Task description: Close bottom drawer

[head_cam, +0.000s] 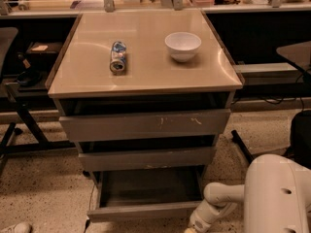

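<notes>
The bottom drawer (pixel 143 211) of the grey cabinet stands pulled out. Its plain flat front is low in the camera view, and its shallow empty tray shows behind it. Above it sit the middle drawer front (pixel 146 158) with a chipped lower edge and the taller top drawer front (pixel 146 125) with pale scratches; both stand slightly out. My gripper (pixel 193 226) is at the bottom edge of the view, just right of the bottom drawer's right front corner. It hangs from the white forearm (pixel 221 198), and its tip is cut off by the frame.
On the beige cabinet top (pixel 146 79) lie a can (pixel 117 57) on its side and a white bowl (pixel 182 46). My white arm housing (pixel 277 198) fills the lower right. Chair legs (pixel 19 125) stand at the left, a dark object (pixel 301 135) at the right, and a counter behind.
</notes>
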Controlling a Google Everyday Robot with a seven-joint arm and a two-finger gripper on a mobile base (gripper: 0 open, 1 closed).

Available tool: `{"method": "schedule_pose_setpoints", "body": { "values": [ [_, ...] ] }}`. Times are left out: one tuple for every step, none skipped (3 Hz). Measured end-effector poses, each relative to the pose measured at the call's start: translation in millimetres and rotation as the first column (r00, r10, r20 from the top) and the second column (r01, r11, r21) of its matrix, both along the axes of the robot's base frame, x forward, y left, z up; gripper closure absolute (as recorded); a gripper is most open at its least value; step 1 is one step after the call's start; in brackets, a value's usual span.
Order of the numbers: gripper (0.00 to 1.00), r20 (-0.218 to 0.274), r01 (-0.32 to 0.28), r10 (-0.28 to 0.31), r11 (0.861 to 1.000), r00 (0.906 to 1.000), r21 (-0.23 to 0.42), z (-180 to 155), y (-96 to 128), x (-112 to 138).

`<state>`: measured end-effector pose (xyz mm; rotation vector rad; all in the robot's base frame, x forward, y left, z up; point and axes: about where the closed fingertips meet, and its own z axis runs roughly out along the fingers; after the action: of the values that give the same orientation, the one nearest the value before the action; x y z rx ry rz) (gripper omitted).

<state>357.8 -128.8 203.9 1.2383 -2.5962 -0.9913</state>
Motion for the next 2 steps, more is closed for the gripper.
{"method": "schedule_pose_setpoints", "body": {
  "values": [
    [0.42,0.000,0.000,0.000,1.000,1.0000,0.000,0.0,0.0,0.0],
    [0.65,0.000,0.000,0.000,1.000,1.0000,0.000,0.0,0.0,0.0]
  ]
}}
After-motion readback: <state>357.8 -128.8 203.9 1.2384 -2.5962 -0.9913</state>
